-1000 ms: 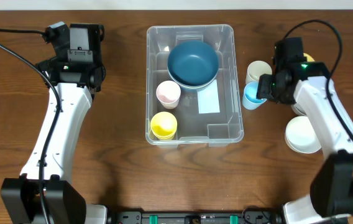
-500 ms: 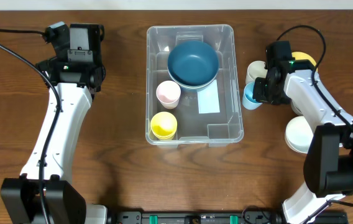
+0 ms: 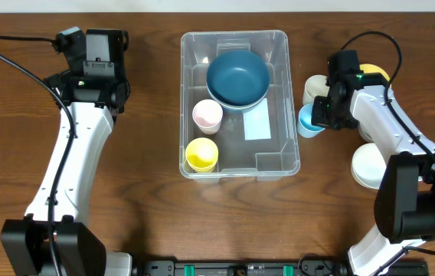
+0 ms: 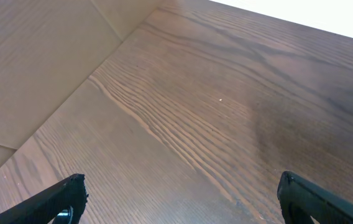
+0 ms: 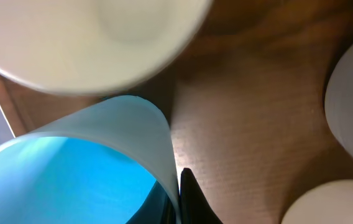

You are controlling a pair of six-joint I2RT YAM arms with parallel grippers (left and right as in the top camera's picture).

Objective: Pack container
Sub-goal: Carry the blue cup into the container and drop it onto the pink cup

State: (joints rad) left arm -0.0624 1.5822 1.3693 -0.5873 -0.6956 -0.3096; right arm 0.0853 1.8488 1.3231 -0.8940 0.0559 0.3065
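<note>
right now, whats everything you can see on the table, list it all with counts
container: 1, clear, middle of the table
bowl: 1, dark blue, far end inside the container
pink cup: 1, pink, inside, left side
yellow cup: 1, yellow, inside, near left corner
label: 1, white, at the container's floor
cream cup: 1, cream, right of the container
blue cup: 1, light blue, beside the cream cup
white bowl: 1, white, near right
yellow item: 1, mostly hidden behind the right arm
left end effector: 1, black, open over bare table
right end effector: 1, black, shut on the blue cup
</note>
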